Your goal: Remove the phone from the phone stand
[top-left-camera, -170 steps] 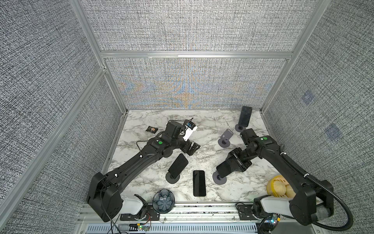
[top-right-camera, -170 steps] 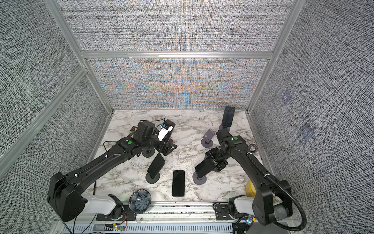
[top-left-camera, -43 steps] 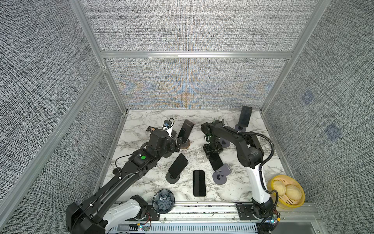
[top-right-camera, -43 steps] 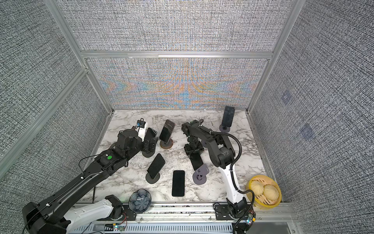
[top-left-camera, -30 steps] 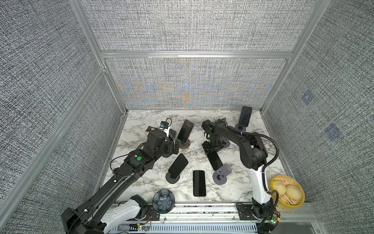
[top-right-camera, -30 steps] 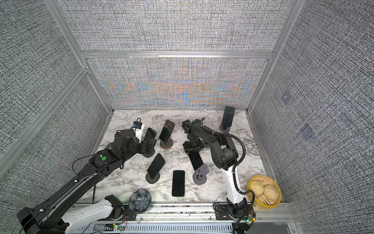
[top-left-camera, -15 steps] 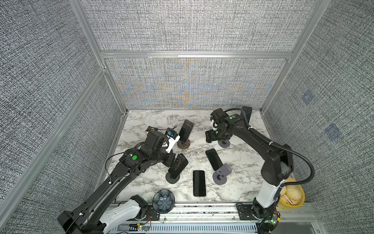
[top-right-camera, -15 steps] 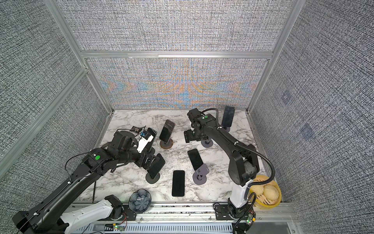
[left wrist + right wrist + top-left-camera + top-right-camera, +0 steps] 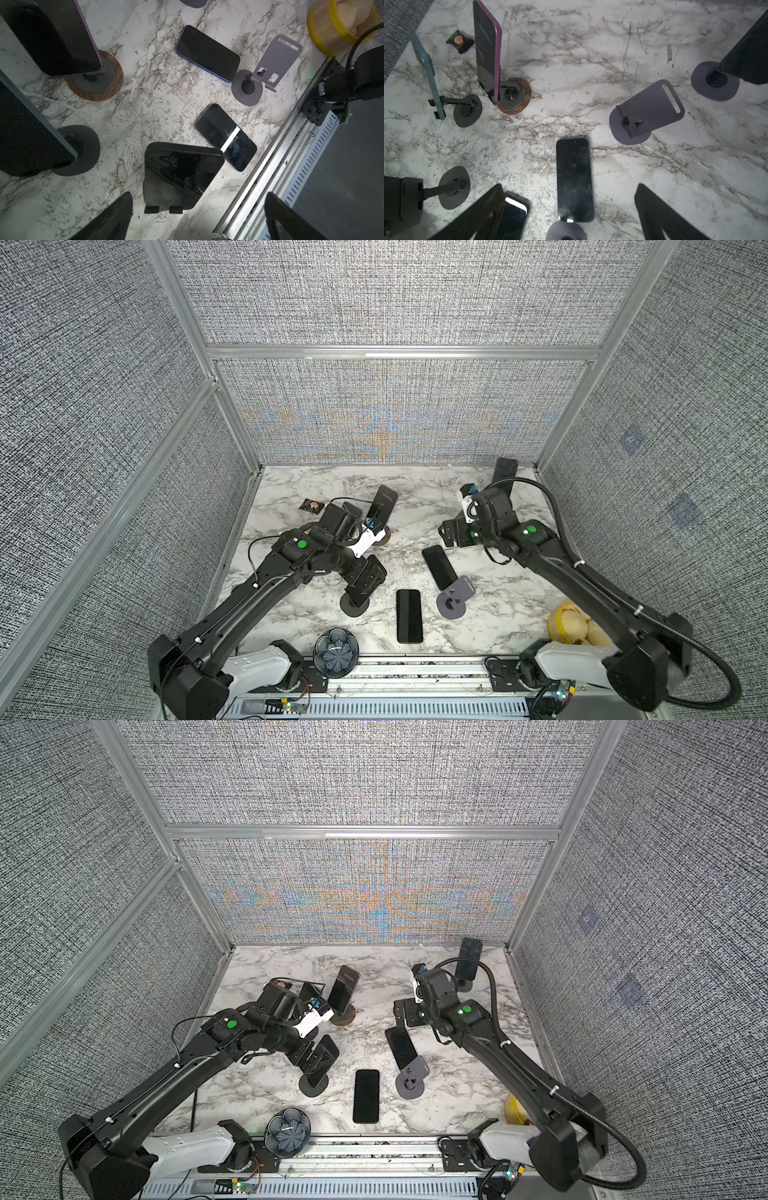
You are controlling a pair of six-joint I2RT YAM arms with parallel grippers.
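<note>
Workspace seen from above and from both wrists. My left gripper (image 9: 365, 572), just left of centre in a top view, hangs over the phone (image 9: 179, 172) that leans on a black phone stand (image 9: 354, 606). In the left wrist view its fingers (image 9: 108, 216) are spread wide, one on either side of the phone and clear of it, holding nothing. My right gripper (image 9: 451, 534), right of centre, is likewise spread wide and empty. It hangs above a second phone (image 9: 574, 178) lying flat, screen up, on the marble table (image 9: 332, 481), with one end at the base of a bare grey stand (image 9: 456, 598). A third phone (image 9: 409, 616) lies flat at lower centre. A purple-edged phone (image 9: 384, 506) leans on a wood-rimmed stand (image 9: 117, 83) just above the left arm. Another phone (image 9: 504, 472) stands upright at the upper right corner of the table. A yellow basket (image 9: 559, 614) sits at lower right, partly hidden by my right arm.
</note>
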